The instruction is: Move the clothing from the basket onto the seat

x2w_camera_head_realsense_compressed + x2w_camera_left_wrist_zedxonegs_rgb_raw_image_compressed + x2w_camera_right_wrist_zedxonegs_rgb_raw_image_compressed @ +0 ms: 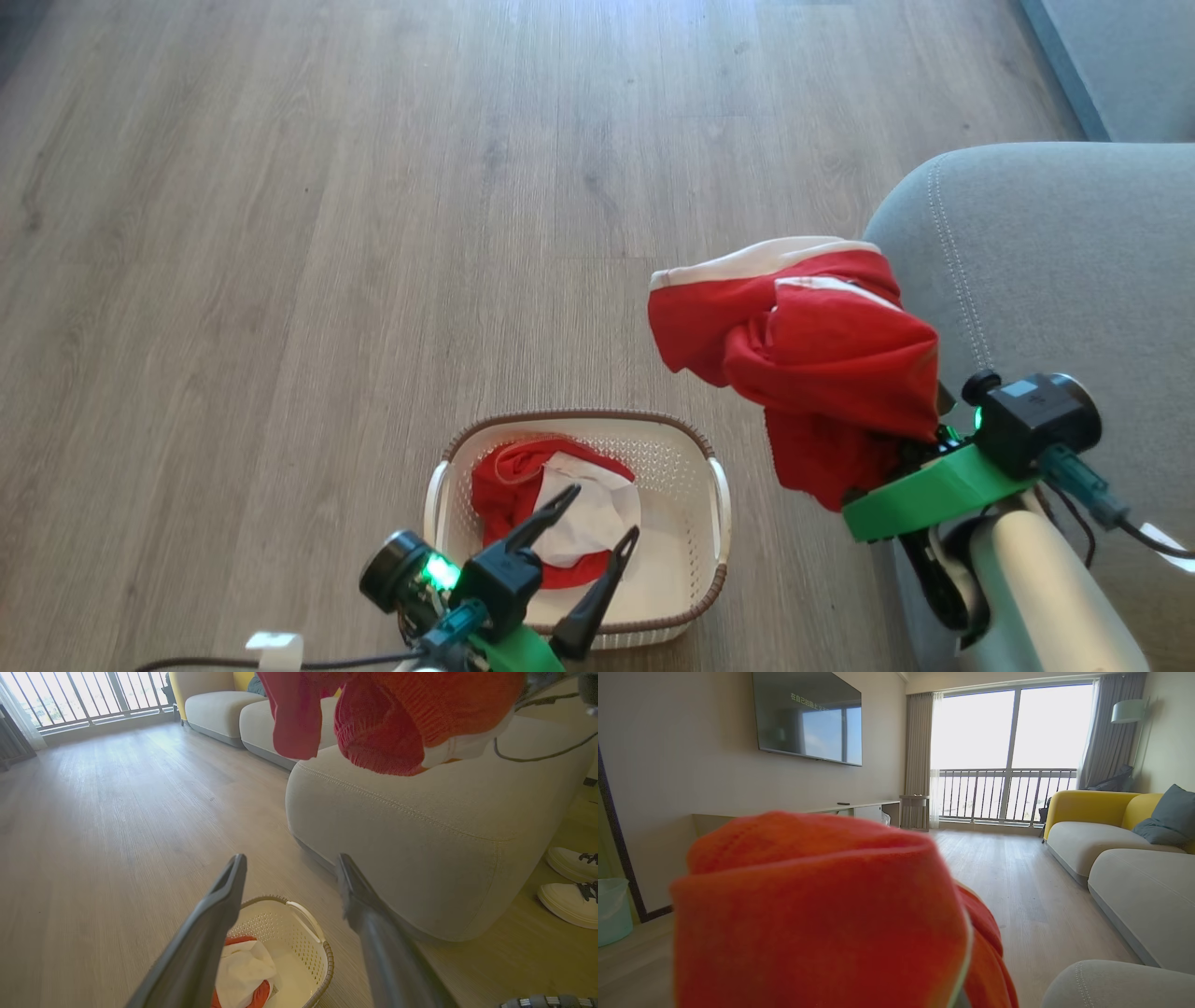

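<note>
The cream basket (714,509) stands on the floor and holds a red and white garment (560,509). My left gripper (603,511) hovers over it, open, with nothing between its fingers. In the left wrist view the same gripper (292,858) points past the basket (327,956) and the garment in it (243,970). My right gripper (920,455) is shut on a red garment with white trim (822,355), which hides its fingers. That garment hangs in the air beside the rounded corner of the grey seat (1055,271). It also shows close up in the right wrist view (822,914).
Wood floor (373,233) spreads to the left of and beyond the basket. A person's white shoes (570,882) stand on the floor beside the seat (420,835). More sofa sections (1134,891) run toward a window, and a pale green bin (612,910) stands by the wall.
</note>
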### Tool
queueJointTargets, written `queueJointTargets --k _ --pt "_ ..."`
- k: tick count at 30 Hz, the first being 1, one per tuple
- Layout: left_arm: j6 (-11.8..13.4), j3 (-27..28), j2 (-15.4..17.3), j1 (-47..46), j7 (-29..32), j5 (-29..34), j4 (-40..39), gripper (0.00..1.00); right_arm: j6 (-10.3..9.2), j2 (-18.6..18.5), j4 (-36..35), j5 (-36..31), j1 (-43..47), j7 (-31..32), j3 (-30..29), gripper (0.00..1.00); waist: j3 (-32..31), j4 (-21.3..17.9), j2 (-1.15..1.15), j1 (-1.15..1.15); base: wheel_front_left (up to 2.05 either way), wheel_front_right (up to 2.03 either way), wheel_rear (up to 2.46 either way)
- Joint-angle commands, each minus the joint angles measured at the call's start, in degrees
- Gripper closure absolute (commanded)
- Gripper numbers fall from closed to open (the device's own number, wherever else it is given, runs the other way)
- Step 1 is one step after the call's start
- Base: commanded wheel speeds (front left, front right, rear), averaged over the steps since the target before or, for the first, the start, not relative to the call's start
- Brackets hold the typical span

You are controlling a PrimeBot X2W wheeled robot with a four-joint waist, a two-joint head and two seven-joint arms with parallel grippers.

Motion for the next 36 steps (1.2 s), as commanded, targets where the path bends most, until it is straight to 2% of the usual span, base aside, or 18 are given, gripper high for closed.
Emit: queueJointTargets --k 1,7,23,30,36 --pt "0.0 1.4 0.0 -1.4 -0.5 -0.7 -1.2 0.0 -0.02 0.0 -2.4 -0.2 -0.9 -0.4 0.4 1.0 0.0 -0.1 0.0 0.0 0.0 0.0 0.0" --pt "0.0 2.8 -0.9 0.5 -0.5 -2.5 0.8 0.0 -0.02 -0.1 -3.0 -0.4 -0.6 -0.4 -1.4 1.0 0.1 -0.4 0.0 0.0 0.0 0.0 0.0" --pt "0.0 4.1 -2.1 1.1 -0.5 -0.8 1.2 0.0 -0.02 -1.8 -4.0 -1.8 0.2 -0.4 -5.2 1.0 1.3 -2.4 0.0 0.0 0.0 0.0 0.0" --pt "0.0 3.9 -2.3 0.4 -0.5 -0.5 0.3 0.0 -0.02 -2.7 -4.6 -2.5 0.1 -0.4 -8.6 1.0 2.6 -6.0 0.0 0.0 0.0 0.0 0.0" --pt "0.0 3.9 -2.3 -0.3 -0.5 -0.5 -0.2 0.0 -0.02 -3.3 -5.1 -2.8 0.0 -0.4 -11.0 1.0 3.7 -11.2 0.0 0.0 0.0 0.0 0.0"
